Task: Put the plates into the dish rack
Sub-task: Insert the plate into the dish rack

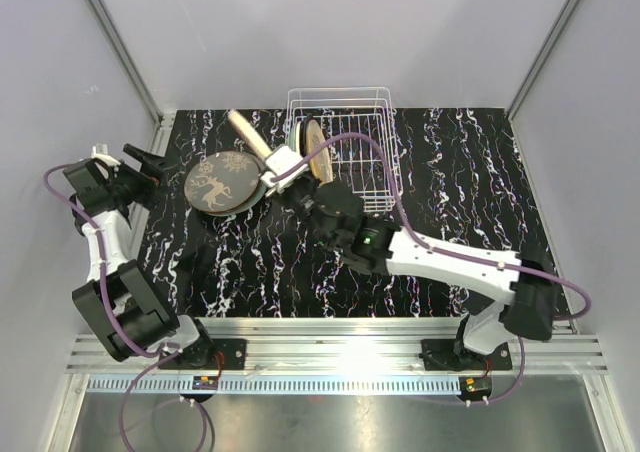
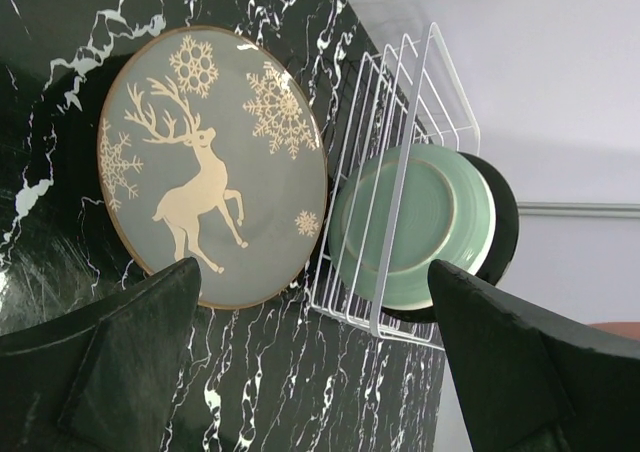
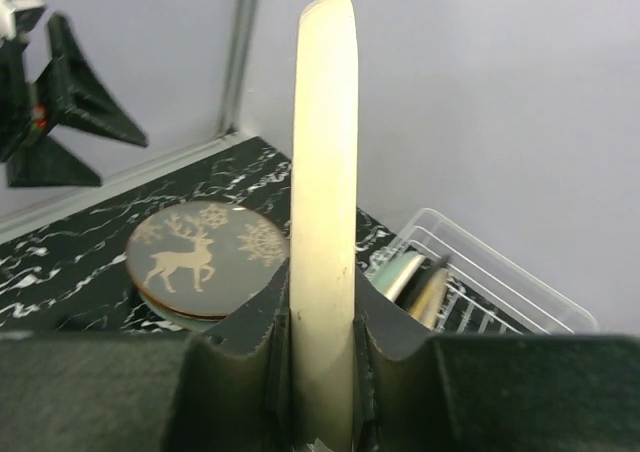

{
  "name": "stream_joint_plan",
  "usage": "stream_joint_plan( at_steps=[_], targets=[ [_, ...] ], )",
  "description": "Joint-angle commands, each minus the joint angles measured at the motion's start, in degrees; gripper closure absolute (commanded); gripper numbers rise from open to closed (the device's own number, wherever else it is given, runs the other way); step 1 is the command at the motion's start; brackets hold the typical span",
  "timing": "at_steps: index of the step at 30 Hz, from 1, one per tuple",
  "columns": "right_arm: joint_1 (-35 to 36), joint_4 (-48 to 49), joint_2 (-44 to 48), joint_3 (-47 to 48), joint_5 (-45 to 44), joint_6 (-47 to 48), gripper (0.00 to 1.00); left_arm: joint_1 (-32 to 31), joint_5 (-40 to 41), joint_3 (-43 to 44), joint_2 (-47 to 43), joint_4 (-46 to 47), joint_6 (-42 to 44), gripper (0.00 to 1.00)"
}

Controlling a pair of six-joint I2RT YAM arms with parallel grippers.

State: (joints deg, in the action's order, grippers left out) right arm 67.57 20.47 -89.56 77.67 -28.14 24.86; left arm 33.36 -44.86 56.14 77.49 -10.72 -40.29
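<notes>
1. Right gripper [image 1: 272,161]: closed to a narrow gap on the rim of a cream plate [image 1: 247,132], which is held on edge and above the bench [image 1: 470,202], between the flat plate and the dish rack [image 1: 350,142]. The right wrist view shows the grip itself, with one finger [image 3: 250,347] pressed to each face of the plate; the top view shows only where it hangs.
2. Left gripper [image 1: 150,164]: jaws spread wide with nothing between them, at the bench's left edge.
3. Reindeer plate [image 1: 222,182]: grey with a gold rim, lying flat on another plate just left of the rack. The stag and snowflake motif reads most clearly in the left wrist view.
4. Plates in the rack: standing upright at its left end, and seen edge-on from above. The left wrist view faces them and shows a green plate [image 2: 410,222] in front with a dark plate [image 2: 503,222] behind.
</notes>
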Motion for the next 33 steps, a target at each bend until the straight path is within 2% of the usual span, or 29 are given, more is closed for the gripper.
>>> stream_joint_plan(
  at_steps=[1, 5, 9, 13, 17, 33],
  targets=[
    [-0.8, 11.1, 8.1, -1.0, -9.3, 0.5, 1.00, -1.3, 2.1, 1.3, -1.0, -0.6, 2.2, 0.01],
    [-3.1, 11.8, 11.7, -4.5, -17.1, -1.6, 1.00, -3.4, 4.4, 2.2, -1.6, -2.7, 4.5, 0.01],
    [-7.0, 8.9, 14.1, -7.1, -19.0, -7.4, 1.00, -5.2, 5.7, 3.0, -1.9, -4.5, 5.8, 0.01],
    [-12.8, 3.9, 15.2, -8.7, -16.5, -15.8, 1.00, -7.4, 6.5, 3.0, -2.5, -4.7, 6.3, 0.01],
    [-16.4, 2.7, 13.5, -9.1, -14.3, -20.2, 1.00, -9.2, 6.5, 3.1, -2.4, -4.9, 6.5, 0.01],
    [-20.8, 1.3, -1.0, -0.4, -7.3, -23.9, 1.00, -10.8, 3.5, 2.0, -2.3, -2.5, 3.7, 0.01]
  ],
)
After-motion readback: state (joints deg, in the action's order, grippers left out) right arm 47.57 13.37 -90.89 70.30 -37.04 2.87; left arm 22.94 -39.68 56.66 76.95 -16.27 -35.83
